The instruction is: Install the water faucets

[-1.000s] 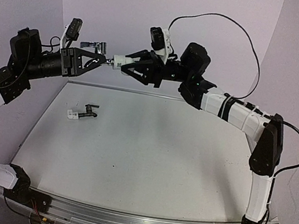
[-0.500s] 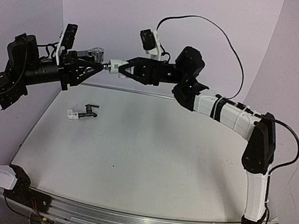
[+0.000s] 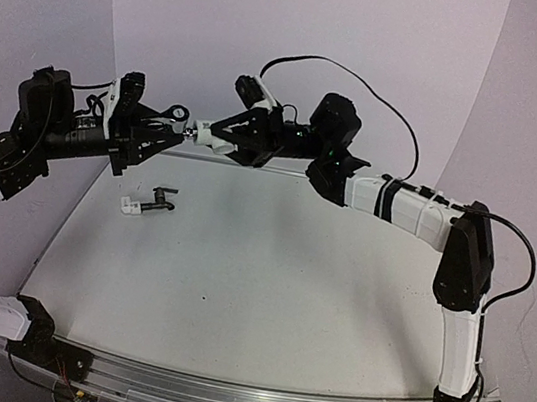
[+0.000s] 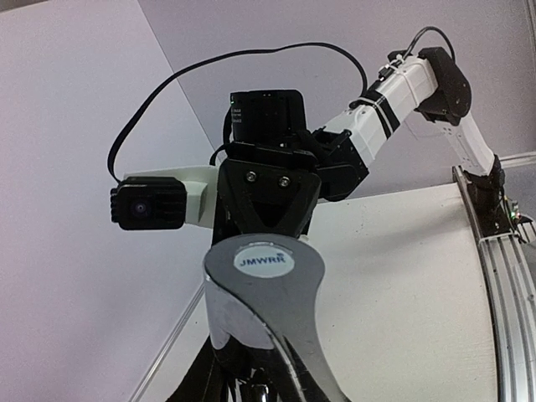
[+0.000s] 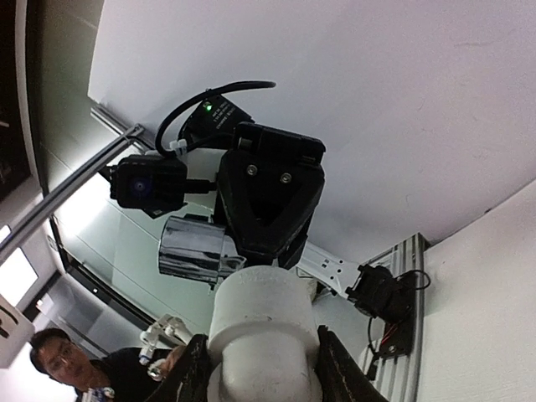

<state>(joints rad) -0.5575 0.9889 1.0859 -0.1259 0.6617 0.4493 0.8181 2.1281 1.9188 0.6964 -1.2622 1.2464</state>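
Top external view: my table [image 3: 314, 299] spreads below both raised arms, whose tips meet above its far left edge; my left gripper [image 3: 178, 130] is clenched on the silver faucet [image 4: 264, 301], held in the air; my right gripper [image 5: 264, 373] grasps a white fitting [image 5: 261, 318], held up end-on to that faucet; the dark faucet [image 3: 160, 199] lies on the table's far left part, a second white fitting [image 3: 130, 206] at its end.
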